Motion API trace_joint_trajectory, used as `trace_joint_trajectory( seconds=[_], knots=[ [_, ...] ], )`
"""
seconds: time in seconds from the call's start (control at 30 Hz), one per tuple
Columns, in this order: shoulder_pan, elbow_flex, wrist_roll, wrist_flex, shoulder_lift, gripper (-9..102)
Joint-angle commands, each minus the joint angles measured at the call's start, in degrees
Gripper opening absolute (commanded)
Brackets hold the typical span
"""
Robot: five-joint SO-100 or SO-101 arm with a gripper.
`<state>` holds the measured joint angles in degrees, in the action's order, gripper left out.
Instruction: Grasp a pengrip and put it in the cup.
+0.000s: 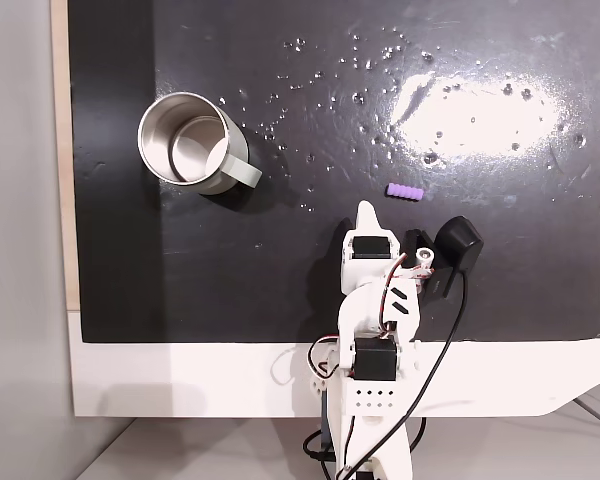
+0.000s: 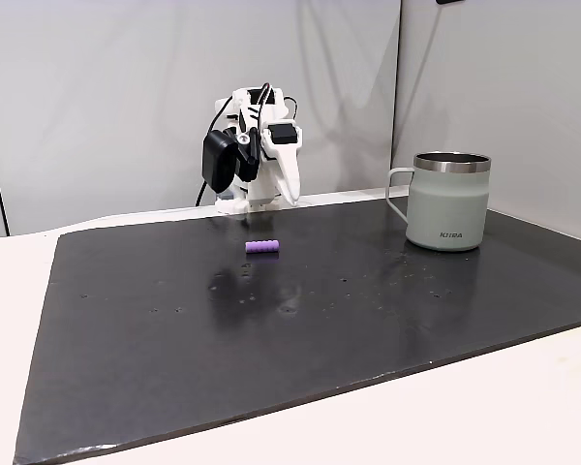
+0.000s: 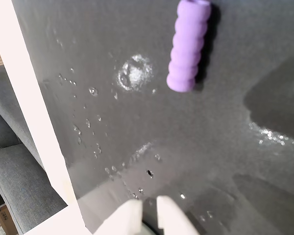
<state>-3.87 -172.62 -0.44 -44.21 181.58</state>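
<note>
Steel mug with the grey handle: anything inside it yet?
No. The shiny steel mug shows only its bare reflective bottom from above. The small purple ribbed pengrip lies on the black mat, apart from the gripper.

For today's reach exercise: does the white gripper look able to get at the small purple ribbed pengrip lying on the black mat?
Probably yes: the purple ribbed pengrip lies alone on the black mat, just ahead of the white gripper, with nothing between.
</note>
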Motion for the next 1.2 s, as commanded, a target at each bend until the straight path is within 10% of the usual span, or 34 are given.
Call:
trace_joint_trajectory(
  seconds=[0.0,0.8,1.17],
  knots=[
    [2.2,0.4,-2.5,1.7,0.4,0],
    [0.3,11.3,-6.3,-5.4,0.4,0],
    [-7.4,32.3,-9.8,-9.7,-26.9,0]
  ],
)
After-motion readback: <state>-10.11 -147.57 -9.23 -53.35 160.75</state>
